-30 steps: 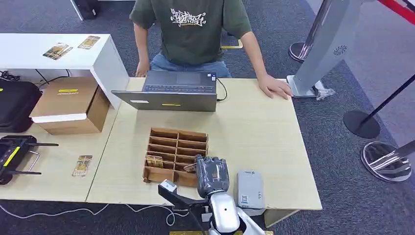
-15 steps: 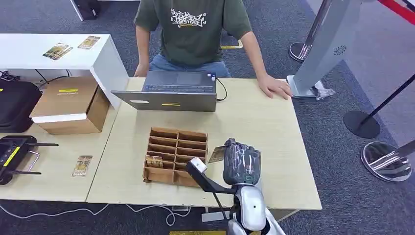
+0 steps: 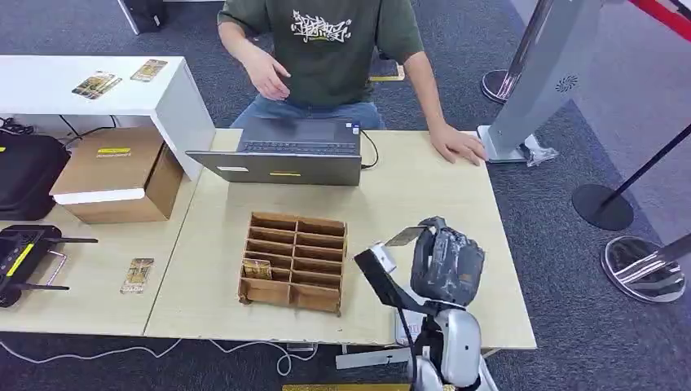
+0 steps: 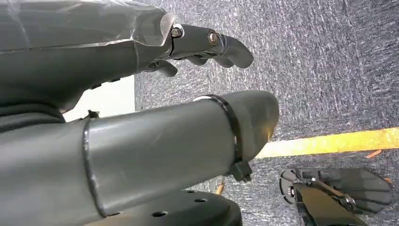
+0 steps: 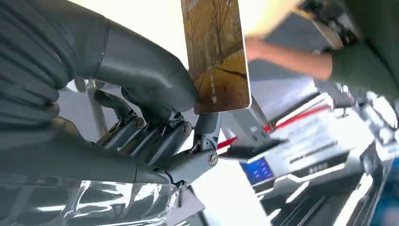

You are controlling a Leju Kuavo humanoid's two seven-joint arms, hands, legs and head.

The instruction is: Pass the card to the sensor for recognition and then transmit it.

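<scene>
My right hand (image 3: 446, 261) is raised over the table's front right part, to the right of the wooden slotted box (image 3: 293, 261). It pinches a gold-brown card (image 3: 405, 237) that sticks out toward the box. In the right wrist view the card (image 5: 216, 52), printed with autumn trees, sits between the thumb and fingers of that hand (image 5: 141, 117). The grey card reader is mostly hidden behind my arm; only an edge (image 3: 404, 327) shows. My left hand (image 4: 141, 94) hangs over carpet with fingers apart and nothing in it.
Another card (image 3: 257, 269) stands in a slot of the box. A person (image 3: 326, 49) sits behind a laptop (image 3: 285, 151), one hand (image 3: 456, 147) flat on the table. A cardboard box (image 3: 114, 175) and a loose card (image 3: 137, 275) lie on the left table.
My right hand has carried the card from the box's front edge rightward and higher, now covering the card reader. The person has lifted one hand from beside the lap.
</scene>
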